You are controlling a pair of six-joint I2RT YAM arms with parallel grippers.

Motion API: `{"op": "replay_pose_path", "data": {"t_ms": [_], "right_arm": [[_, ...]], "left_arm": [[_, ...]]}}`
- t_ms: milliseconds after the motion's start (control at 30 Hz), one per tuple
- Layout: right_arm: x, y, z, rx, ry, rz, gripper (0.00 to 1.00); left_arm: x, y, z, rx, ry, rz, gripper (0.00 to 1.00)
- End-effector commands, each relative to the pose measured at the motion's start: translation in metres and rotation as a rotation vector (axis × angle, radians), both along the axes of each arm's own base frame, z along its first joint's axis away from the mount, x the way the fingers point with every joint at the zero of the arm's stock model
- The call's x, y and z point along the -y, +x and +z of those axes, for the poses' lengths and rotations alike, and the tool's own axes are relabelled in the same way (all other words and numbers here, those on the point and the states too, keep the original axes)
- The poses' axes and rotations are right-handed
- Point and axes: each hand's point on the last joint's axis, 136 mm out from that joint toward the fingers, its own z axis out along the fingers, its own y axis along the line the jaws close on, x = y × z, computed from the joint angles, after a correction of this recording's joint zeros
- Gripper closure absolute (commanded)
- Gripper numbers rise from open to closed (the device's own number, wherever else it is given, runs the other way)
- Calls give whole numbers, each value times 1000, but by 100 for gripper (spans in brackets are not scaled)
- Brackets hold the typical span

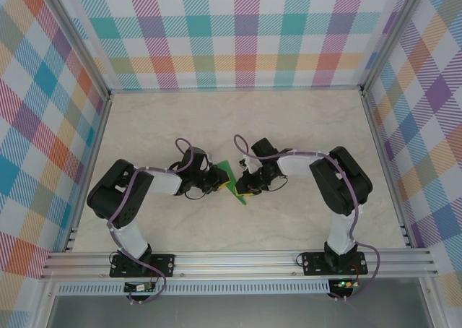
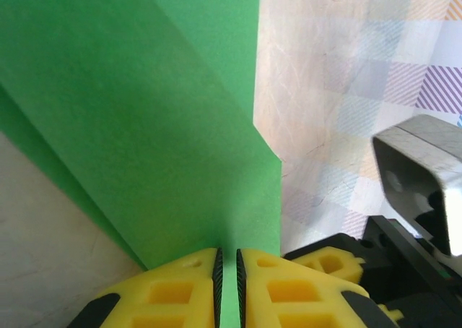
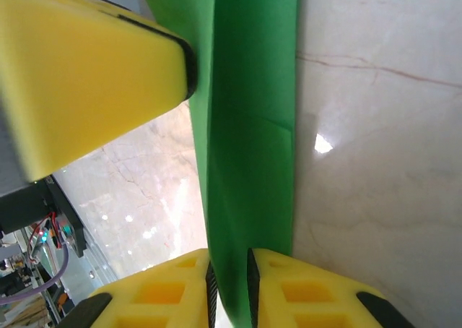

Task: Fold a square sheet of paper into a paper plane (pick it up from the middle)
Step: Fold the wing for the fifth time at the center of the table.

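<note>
We see the sheet of paper [image 1: 229, 177], green & creased into folds, near mid-table [image 1: 289, 126] right btw the two grippers, which face each other close together. Left gripper [image 2: 227, 259] is slightly open at one edge of it, pads nearly meeting w/ paper in the slit. Right gripper [image 3: 229, 259] has paper btw its pads too, gap a bit wider; we can't tell if it's actually pinching.

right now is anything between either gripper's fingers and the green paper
Nothing visible stands in the way. The folded bright green sheet of paper sits directly between the yellow fingers of the left gripper, which are slightly apart, and it also runs straight between the fingers of the right gripper.
</note>
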Motion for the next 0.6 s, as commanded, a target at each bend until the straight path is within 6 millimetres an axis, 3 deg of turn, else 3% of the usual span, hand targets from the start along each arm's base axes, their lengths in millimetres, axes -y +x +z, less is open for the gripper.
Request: {"op": "replay_pose_path", "data": {"t_ms": [0, 333, 567], "right_arm": [[8, -10, 6, 2, -14, 20, 79], [13, -16, -17, -46, -59, 25, 88], [13, -19, -28, -72, -64, 31, 88]], "left_arm": [[5, -2, -3, 3, 21, -24, 85], [4, -2, -5, 0, 26, -21, 85], [4, -1, -6, -1, 29, -18, 85]]}}
